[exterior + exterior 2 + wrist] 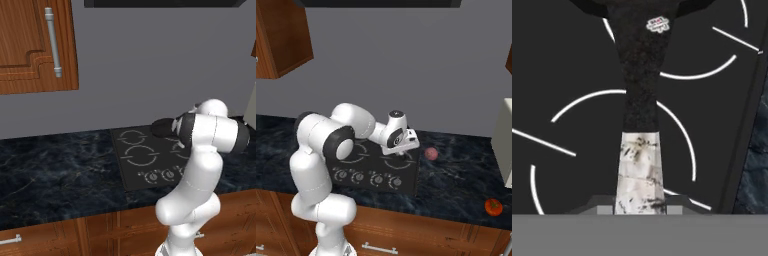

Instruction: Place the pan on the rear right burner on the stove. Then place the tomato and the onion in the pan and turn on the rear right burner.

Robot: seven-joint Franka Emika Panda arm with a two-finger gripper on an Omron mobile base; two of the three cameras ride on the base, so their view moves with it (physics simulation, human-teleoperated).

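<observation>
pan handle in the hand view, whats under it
Under the pan handle lies the black glass stove with pale burner rings. The handle covers part of those rings.

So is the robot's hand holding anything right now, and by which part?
Yes: the hand is shut on the small black frying pan, gripping the pale tip of its long dark handle above the black glass stove.

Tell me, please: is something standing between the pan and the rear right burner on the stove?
Nothing visible does. The claw is shut on the handle of the pan, already over the black glass stove. The onion and tomato lie on the counter to the stove's right.
</observation>
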